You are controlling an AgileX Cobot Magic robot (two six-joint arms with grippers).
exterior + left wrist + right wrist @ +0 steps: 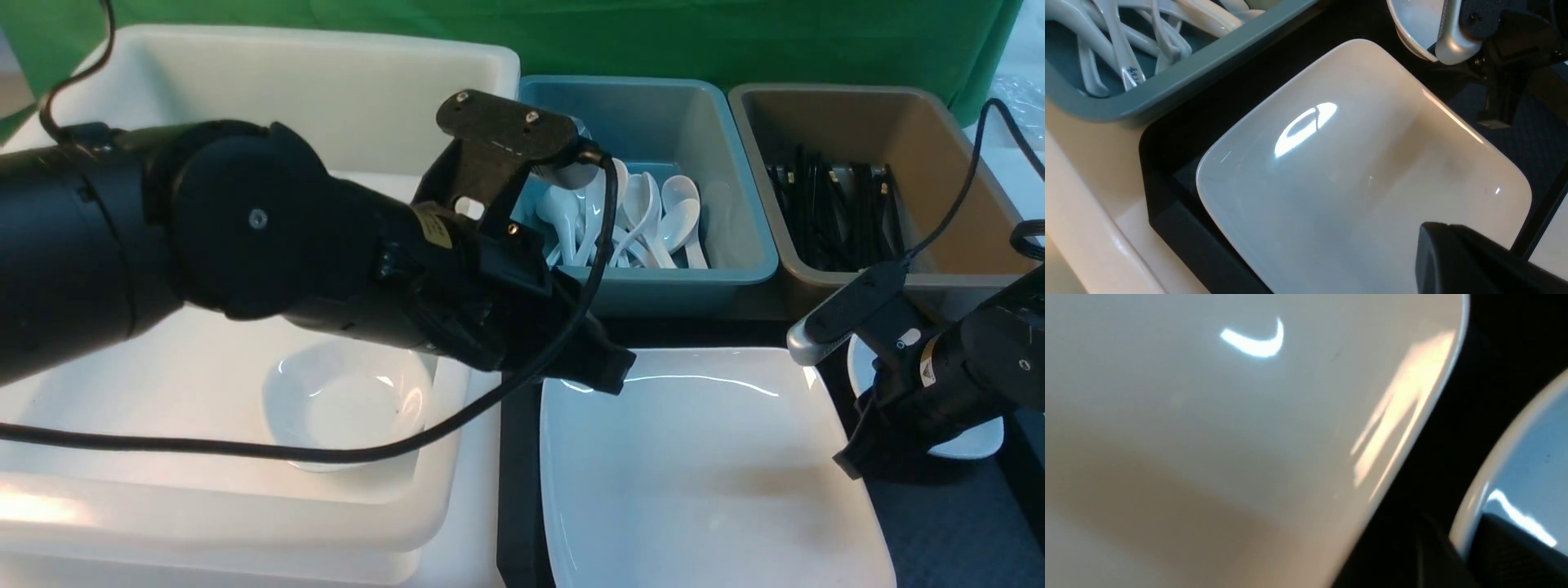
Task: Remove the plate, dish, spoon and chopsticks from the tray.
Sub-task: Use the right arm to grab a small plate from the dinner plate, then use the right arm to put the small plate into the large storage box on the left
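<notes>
Evidently left jaws together over plate; right jaws at dish rim, state indiscernible.

Bare plate under the left gripper, a tight gap around the right one.
Below the closed left gripper the plate lies bare and can be reached from above. Ahead of the gripper the spoon bin wall blocks the way, and the tub wall stands on its left. The right gripper is low in the narrow strip of tray between plate and dish, jaws either side of the dish rim. The chopstick bin rises ahead of it.
</notes>
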